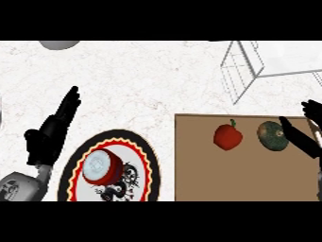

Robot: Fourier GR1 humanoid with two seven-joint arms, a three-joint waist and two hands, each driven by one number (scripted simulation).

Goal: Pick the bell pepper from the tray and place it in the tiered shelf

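Two hands idle: my left hand [52,134] rests with fingers straight, my right hand [317,134] hangs unclenched beside the brown flat tray [198,182], ready for the red bell pepper [228,136] lying there, white wire tiered shelf [245,66] beyond.

A patterned plate [144,160] bears a red-and-white round object [98,167].
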